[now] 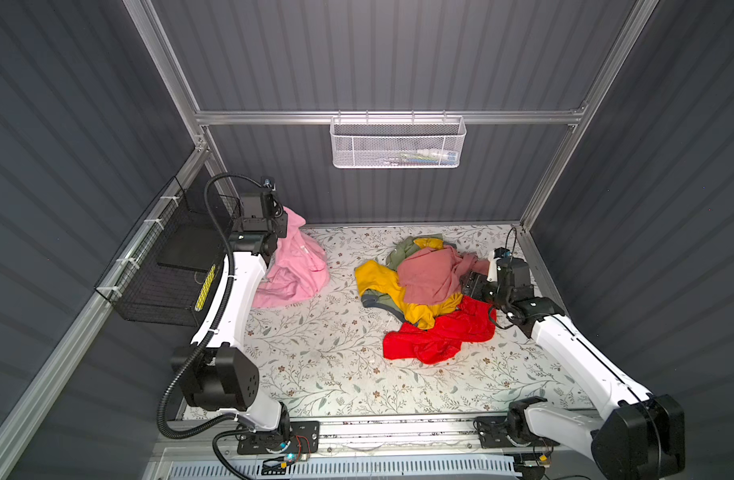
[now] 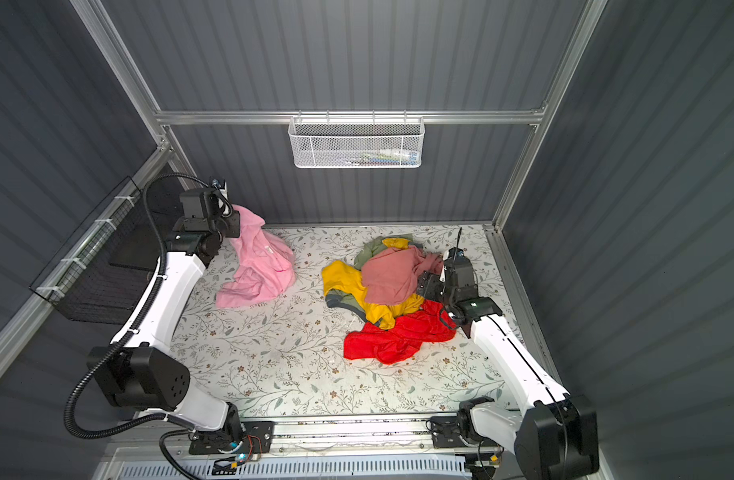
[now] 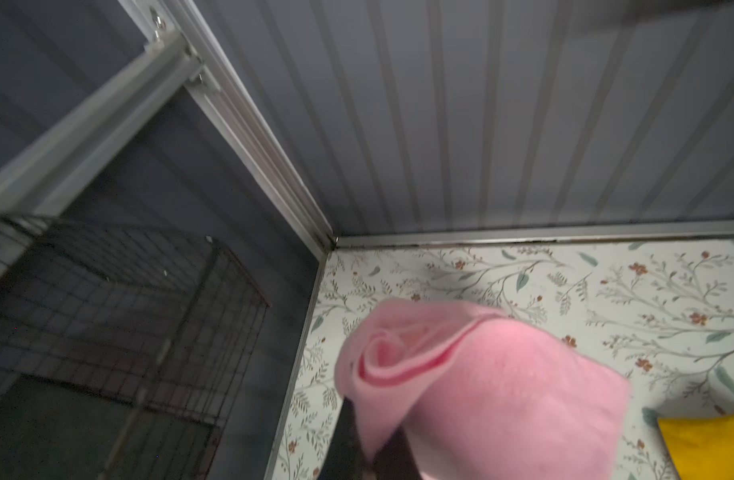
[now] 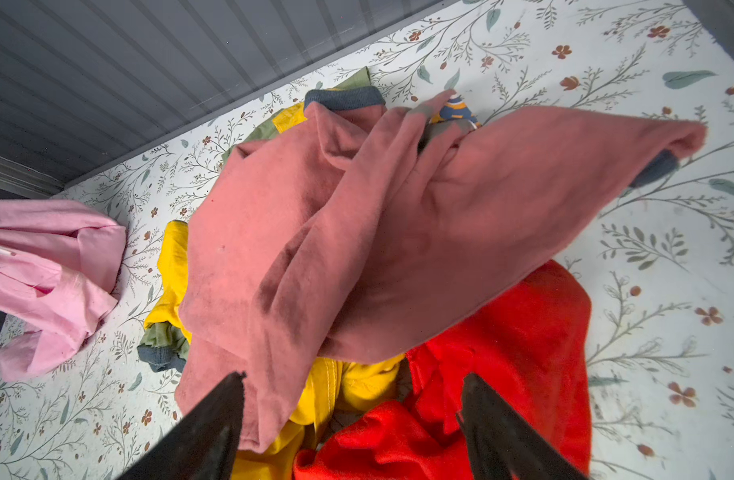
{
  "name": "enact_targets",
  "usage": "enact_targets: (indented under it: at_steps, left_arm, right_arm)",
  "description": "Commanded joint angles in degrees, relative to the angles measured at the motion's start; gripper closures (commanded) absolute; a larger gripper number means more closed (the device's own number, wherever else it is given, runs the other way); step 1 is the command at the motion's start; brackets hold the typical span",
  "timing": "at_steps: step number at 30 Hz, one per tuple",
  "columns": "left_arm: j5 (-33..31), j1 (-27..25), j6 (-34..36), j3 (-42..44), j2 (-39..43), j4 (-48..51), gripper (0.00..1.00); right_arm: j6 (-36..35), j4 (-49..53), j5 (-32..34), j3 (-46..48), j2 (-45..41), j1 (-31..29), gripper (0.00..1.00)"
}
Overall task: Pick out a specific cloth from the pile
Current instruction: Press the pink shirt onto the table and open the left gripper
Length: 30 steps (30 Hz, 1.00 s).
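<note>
At the far left corner of the surface (image 1: pixel 315 374): the cloth (image 1: pixel 292 266), light pink, white tag showing, well apart from the pile (image 1: pixel 423 291) toward the far right

Left gripper (image 3: pixel 367 453): clenched on a rolled fold at the cloth's upper end

Right gripper (image 4: pixel 354 386): jaws spread, grasping nothing, poised just over the pile's salmon-pink cloth (image 4: pixel 357 232)

Hazards, as judged: the pinch takes only a fold, so the soft fabric may slide free under a sharp lift; the loose end may drag on the surface; the black wire basket (image 1: pixel 161 270) beside the left edge could snag it

Orientation: long axis runs roughly along the left edge, held end raised toward the far edge, loose end lying on the surface toward the near edge
</note>
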State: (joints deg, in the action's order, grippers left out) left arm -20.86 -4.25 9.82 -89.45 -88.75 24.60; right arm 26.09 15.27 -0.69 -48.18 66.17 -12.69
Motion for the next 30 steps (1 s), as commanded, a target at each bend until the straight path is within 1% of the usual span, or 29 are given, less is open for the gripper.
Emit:
enact_targets:
  at_steps: [1, 3, 4, 7, 8, 13, 15, 17, 19, 20, 23, 25, 29, 30]
  left_arm:
    - [-2.8, -0.5, -0.9, 5.5, 1.1, 0.9, 1.00]
    - [-1.8, -0.6, -1.0, 8.0, 1.3, 1.7, 1.00]
    - [-0.6, -0.6, -1.8, 10.6, 1.3, 2.4, 1.00]
    - [4.1, -0.9, -4.4, 14.3, 1.6, 3.3, 1.00]
    - [4.7, -1.2, -4.7, 15.2, 1.4, 3.4, 1.00]
    - [1.6, -2.1, -8.1, 18.7, -3.3, 7.7, 1.00]
    - [2.1, -2.1, -8.5, 18.3, -5.9, 10.1, 1.00]
    - [5.1, -2.1, -8.6, 18.1, -7.5, 11.5, 0.89]
    - [7.8, -2.1, -9.6, 18.5, -8.0, 11.6, 0.52]
    - [7.9, -2.1, -10.3, 18.9, -7.8, 11.4, 0.42]
    - [8.6, -2.1, -11.8, 19.5, -6.1, 10.8, 0.27]
    - [8.9, -2.2, -12.3, 19.3, -4.4, 11.3, 0.10]
    - [5.9, -2.8, -11.9, 17.5, -0.8, 13.9, 0.08]
    - [5.2, -3.0, -11.8, 17.2, 0.5, 14.0, 0.05]
  right_arm:
    - [-1.1, 1.2, 0.0, -2.2, 0.8, -0.7, 0.19]
    - [-1.1, 1.0, 0.0, -2.3, 1.1, -1.0, 0.19]
    - [-1.0, 0.8, -0.1, -2.3, 1.3, -1.1, 0.19]
    - [-0.8, 0.6, -0.2, -2.8, 2.5, -1.6, 0.19]
    - [-0.8, 0.6, -0.2, -2.9, 2.9, -1.8, 0.19]
    - [-0.8, 0.6, 0.2, -3.5, 4.1, -3.0, 0.19]
    - [-0.8, 0.6, 0.3, -3.5, 4.1, -3.2, 0.19]
    - [-1.0, 0.8, 0.4, -3.6, 4.1, -3.3, 0.19]
    - [-1.1, 1.1, 0.5, -3.7, 4.0, -3.3, 0.19]
    - [-1.1, 1.2, 0.6, -3.7, 4.0, -3.3, 0.19]
    - [-1.2, 1.6, 1.0, -3.6, 3.6, -3.3, 0.19]
    - [-1.5, 1.8, 1.4, -3.7, 3.4, -3.3, 0.18]
    - [-2.2, 2.3, 2.1, -3.9, 3.3, -3.4, 0.18]
    - [-2.3, 2.2, 2.2, -4.0, 3.4, -3.3, 0.18]
